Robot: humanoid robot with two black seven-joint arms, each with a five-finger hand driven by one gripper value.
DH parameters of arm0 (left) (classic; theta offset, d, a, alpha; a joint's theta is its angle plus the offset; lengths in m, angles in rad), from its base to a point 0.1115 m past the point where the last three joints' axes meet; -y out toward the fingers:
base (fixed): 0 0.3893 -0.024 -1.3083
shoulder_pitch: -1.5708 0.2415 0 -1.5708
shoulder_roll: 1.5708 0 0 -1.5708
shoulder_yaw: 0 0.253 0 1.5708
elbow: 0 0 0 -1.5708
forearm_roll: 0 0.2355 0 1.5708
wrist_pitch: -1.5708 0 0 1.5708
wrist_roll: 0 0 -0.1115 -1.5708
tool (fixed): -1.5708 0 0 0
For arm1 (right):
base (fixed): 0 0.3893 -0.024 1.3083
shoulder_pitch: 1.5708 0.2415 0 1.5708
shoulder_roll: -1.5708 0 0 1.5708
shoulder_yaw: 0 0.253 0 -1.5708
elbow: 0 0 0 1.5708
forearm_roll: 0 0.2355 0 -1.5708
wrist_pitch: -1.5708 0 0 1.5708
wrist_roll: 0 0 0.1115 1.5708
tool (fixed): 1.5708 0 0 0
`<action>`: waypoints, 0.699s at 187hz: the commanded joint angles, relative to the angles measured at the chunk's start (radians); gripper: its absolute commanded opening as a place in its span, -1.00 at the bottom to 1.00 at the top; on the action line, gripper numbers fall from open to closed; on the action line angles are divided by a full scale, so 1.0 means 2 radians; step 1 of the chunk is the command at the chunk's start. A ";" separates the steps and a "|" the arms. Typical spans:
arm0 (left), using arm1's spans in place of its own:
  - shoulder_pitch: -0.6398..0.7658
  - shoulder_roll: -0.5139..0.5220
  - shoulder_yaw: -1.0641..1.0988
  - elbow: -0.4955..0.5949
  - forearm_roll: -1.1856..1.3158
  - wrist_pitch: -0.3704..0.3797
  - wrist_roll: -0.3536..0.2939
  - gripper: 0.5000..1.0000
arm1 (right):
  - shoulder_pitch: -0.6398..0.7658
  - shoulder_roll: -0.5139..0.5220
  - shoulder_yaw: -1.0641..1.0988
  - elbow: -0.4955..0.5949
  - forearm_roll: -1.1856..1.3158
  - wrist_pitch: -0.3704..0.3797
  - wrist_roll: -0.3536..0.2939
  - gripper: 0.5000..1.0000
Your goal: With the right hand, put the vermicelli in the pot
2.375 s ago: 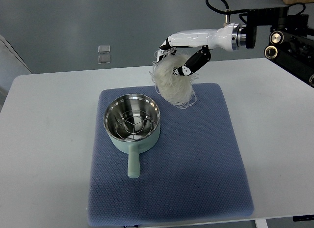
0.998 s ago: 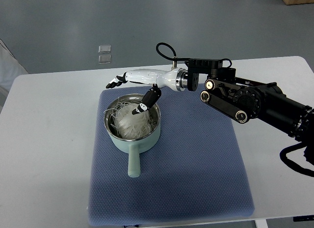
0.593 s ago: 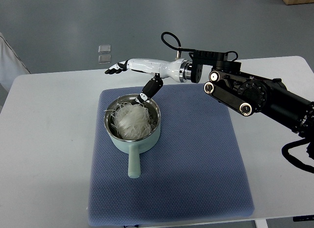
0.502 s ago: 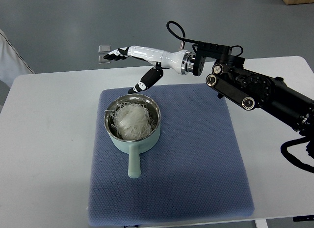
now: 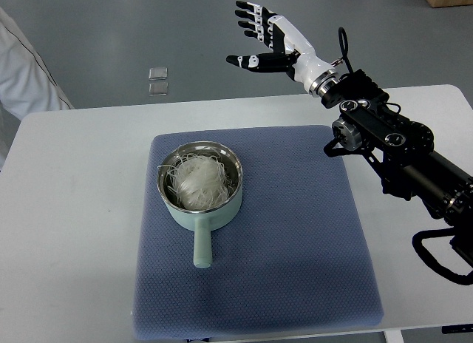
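Note:
A pale green pot (image 5: 199, 207) with a steel inside and a short handle stands on the left part of the blue mat (image 5: 295, 247). A white tangle of vermicelli (image 5: 196, 180) lies inside the pot. My right hand (image 5: 262, 38) is raised high beyond the table's far edge, well up and right of the pot. Its fingers are spread and it holds nothing. Its black arm (image 5: 392, 147) comes in from the right edge. The left arm is out of view.
The blue mat lies on a white table (image 5: 74, 210). A person's white sleeve (image 5: 26, 69) shows at the far left edge. Two small clear squares (image 5: 157, 80) lie on the grey floor beyond the table.
The right hand carried the vermicelli over the pot and let it go inside. It then rose and swung back to the right, fingers spread.

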 commanded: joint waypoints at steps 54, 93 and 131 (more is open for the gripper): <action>0.000 0.000 -0.001 0.000 0.000 0.000 0.000 1.00 | -0.011 -0.011 0.000 -0.075 0.241 -0.018 0.000 0.68; 0.000 0.000 -0.001 0.000 0.000 0.000 0.000 1.00 | -0.037 -0.020 0.000 -0.089 0.273 -0.014 -0.012 0.68; 0.000 0.000 -0.001 0.000 0.000 0.000 0.000 1.00 | -0.065 -0.020 0.000 -0.089 0.320 -0.001 -0.011 0.68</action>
